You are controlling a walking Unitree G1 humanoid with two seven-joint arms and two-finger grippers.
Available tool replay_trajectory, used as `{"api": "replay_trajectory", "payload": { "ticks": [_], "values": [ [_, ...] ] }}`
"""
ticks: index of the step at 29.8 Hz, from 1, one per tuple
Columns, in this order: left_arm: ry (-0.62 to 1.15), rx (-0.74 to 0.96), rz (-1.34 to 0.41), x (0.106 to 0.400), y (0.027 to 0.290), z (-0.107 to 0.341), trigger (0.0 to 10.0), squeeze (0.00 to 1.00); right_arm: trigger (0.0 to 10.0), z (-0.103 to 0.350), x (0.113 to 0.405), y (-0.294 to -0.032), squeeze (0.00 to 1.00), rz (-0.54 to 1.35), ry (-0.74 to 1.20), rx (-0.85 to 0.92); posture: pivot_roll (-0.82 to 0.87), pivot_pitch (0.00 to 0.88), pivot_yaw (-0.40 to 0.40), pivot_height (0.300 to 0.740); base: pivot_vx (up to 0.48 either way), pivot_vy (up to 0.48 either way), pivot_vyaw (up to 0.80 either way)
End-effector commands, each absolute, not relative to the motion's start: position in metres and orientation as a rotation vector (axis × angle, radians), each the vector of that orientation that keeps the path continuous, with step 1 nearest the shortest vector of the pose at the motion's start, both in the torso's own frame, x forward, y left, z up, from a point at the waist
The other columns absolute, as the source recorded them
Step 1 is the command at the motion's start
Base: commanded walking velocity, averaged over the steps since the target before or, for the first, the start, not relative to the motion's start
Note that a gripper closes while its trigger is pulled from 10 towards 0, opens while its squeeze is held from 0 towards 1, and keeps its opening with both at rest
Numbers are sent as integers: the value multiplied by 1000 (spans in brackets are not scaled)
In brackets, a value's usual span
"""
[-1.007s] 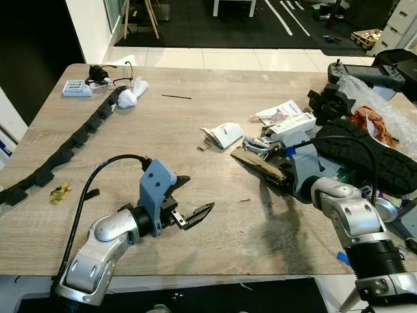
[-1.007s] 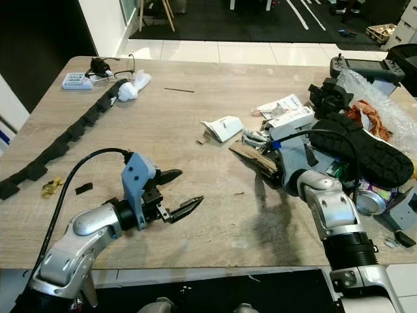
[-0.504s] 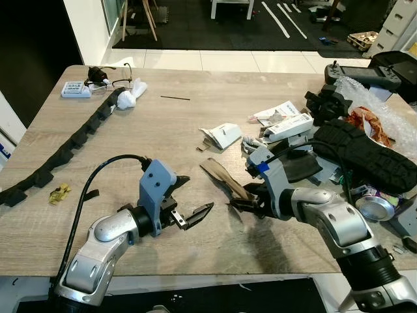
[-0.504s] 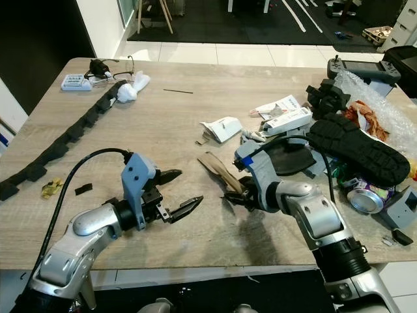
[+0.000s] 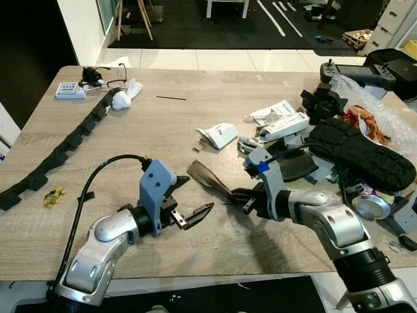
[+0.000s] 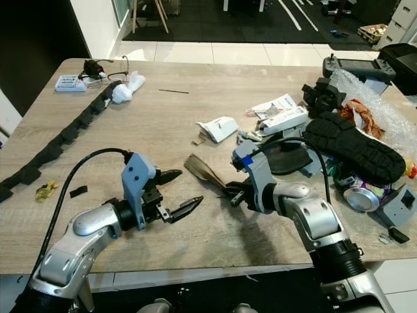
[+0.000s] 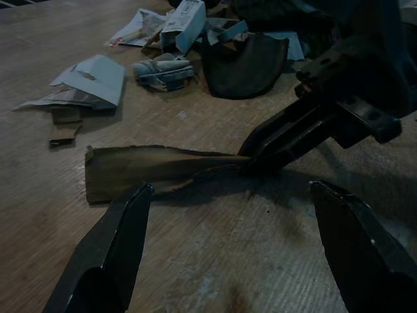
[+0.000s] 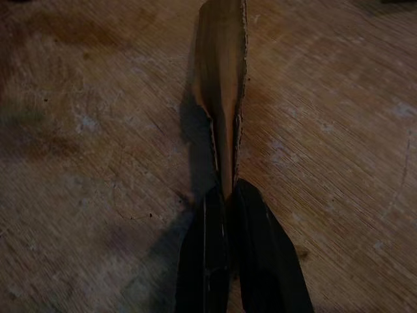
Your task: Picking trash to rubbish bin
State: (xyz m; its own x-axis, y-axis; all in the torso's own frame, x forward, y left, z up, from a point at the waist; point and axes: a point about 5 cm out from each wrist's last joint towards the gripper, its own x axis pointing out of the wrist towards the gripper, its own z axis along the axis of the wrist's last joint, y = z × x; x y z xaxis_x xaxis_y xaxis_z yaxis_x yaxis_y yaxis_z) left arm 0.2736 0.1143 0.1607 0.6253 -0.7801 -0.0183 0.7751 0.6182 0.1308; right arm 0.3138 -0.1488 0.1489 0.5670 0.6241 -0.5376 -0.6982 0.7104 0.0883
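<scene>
A torn strip of brown cardboard (image 5: 207, 177) lies low over the middle of the wooden table (image 5: 163, 130). My right gripper (image 5: 236, 197) is shut on the strip's near end; the pinched fingers (image 8: 257, 257) show in the right wrist view with the cardboard (image 8: 221, 85) stretching away from them. My left gripper (image 5: 194, 197) hovers just left of the strip, open, with nothing between its fingers (image 7: 111, 254). The cardboard (image 7: 163, 171) lies ahead of that gap in the left wrist view.
Crumpled white paper (image 5: 219, 134), small boxes (image 5: 284, 123), a black shoe sole (image 5: 361, 150), a can (image 5: 369, 207) and bubble wrap crowd the right side. A black cable chain (image 5: 62, 147) runs along the left, with a yellow scrap (image 5: 52, 195) near it.
My right gripper has pulled the cardboard strip out of the clutter on the right and dragged it leftward to the table's middle. The left arm has stayed put. The camera shifted slightly.
</scene>
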Motion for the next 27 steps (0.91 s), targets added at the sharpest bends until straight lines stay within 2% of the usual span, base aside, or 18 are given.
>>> {"api": "replay_trajectory", "payload": {
  "ticks": [1,2,4,5,6,7,8,9,10,11,14,17,23,27],
  "values": [
    [-19,152,-895,274,115,157,10000,0,0,143,316,-148,0,737,558,-93,54,179,4,740,0,0,0],
    [-21,156,-886,275,116,157,10000,0,0,150,322,-148,0,712,495,-82,54,179,4,740,0,0,0],
    [-21,156,-885,275,116,157,10000,0,0,150,322,-148,0,709,486,-81,54,179,4,740,0,0,0],
    [-34,169,-804,281,122,158,10000,0,0,164,330,-148,0,671,375,-71,55,177,5,740,0,0,0],
    [-34,169,-804,281,122,158,10000,0,0,164,330,-148,0,671,375,-71,55,177,5,740,0,0,0],
    [-52,187,-610,296,140,161,10000,0,0,183,336,-147,0,613,226,-61,52,176,5,740,0,0,0],
    [-52,187,-610,296,140,161,10000,0,0,183,336,-147,0,613,226,-61,52,176,5,740,0,0,0],
    [-88,173,-389,308,164,168,10000,0,0,204,338,-146,0,561,63,-70,46,168,5,740,0,0,0],
    [-88,173,-389,308,164,168,10000,0,0,204,338,-146,0,561,63,-70,46,168,5,740,0,0,0],
    [-148,65,-105,315,199,179,10000,0,10000,236,333,-144,0,434,-202,-54,40,154,5,740,0,0,0],
    [-167,-9,-20,311,211,184,10000,0,10000,246,326,-143,0,373,-292,-12,41,148,4,740,0,0,0],
    [-166,-38,-24,305,209,185,10000,0,10000,243,317,-139,0,342,-324,20,44,135,2,740,0,0,0],
    [-208,-63,-8,292,196,185,10000,0,10000,241,298,-130,0,281,-498,-75,38,132,0,740,0,0,0],
    [-202,-42,-29,290,184,180,10000,0,10000,226,296,-138,0,193,-461,-8,36,131,-8,740,0,0,0]
  ]
}}
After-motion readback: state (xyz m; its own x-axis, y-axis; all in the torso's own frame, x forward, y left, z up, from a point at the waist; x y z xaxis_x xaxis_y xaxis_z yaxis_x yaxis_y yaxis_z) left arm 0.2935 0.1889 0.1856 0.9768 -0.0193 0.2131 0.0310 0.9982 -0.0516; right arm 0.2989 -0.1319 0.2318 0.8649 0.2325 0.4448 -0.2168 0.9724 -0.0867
